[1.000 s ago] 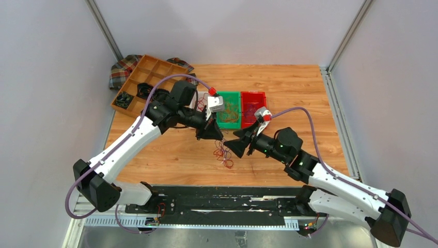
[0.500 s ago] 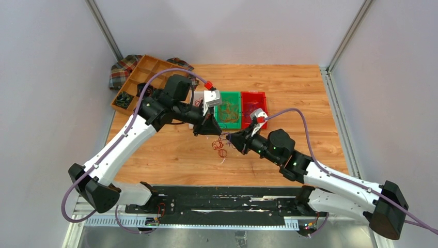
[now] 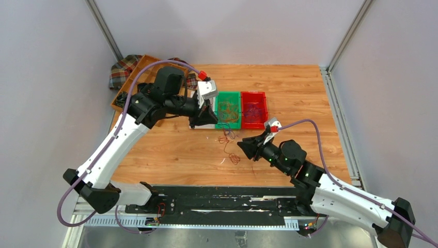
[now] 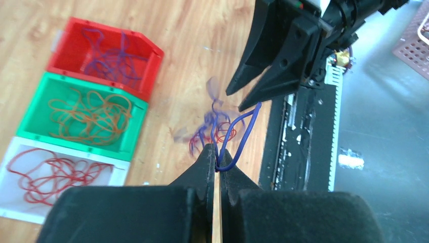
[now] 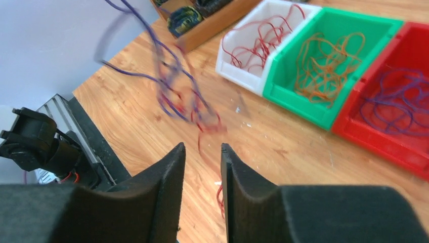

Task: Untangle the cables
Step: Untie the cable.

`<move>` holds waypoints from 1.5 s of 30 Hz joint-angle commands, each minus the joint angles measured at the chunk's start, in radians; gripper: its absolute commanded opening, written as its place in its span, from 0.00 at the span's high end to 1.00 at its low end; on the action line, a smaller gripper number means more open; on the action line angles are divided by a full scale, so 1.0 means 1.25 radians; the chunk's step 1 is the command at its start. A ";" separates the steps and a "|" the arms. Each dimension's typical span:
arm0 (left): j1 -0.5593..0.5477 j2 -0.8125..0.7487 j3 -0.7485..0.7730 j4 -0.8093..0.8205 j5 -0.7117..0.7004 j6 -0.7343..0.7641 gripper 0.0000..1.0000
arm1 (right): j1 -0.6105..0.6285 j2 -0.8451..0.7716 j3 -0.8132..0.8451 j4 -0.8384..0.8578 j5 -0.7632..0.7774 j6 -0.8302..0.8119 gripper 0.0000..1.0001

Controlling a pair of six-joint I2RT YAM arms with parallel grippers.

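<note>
Left wrist view: left gripper (image 4: pixel 217 162) pinches a purple wire (image 4: pixel 230 165) of the cables (image 3: pixel 224 139), which hang just before the green bin (image 3: pixel 229 126), bare wood (image 3: pixel 170 155) around. Right gripper (image 5: pixel 202 149), slightly parted, has backed away.

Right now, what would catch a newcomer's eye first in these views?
The left gripper is shut on a purple wire trailing from a blurred red-and-purple tangle over mid-table. Beyond it the white bin, green bin and red bin stand side by side, holding red, orange and purple wires. The right gripper hangs open and empty nearby.
</note>
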 commanded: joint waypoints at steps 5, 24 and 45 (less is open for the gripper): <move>0.010 -0.019 0.008 -0.001 0.012 0.017 0.99 | 0.010 -0.039 0.057 -0.108 0.057 -0.074 0.36; 0.010 -0.037 -0.043 -0.002 0.012 -0.005 0.99 | 0.083 0.227 0.267 0.094 0.087 -0.191 0.35; 0.010 0.000 0.037 -0.047 0.169 -0.036 0.99 | 0.110 0.417 0.290 0.276 0.196 -0.216 0.31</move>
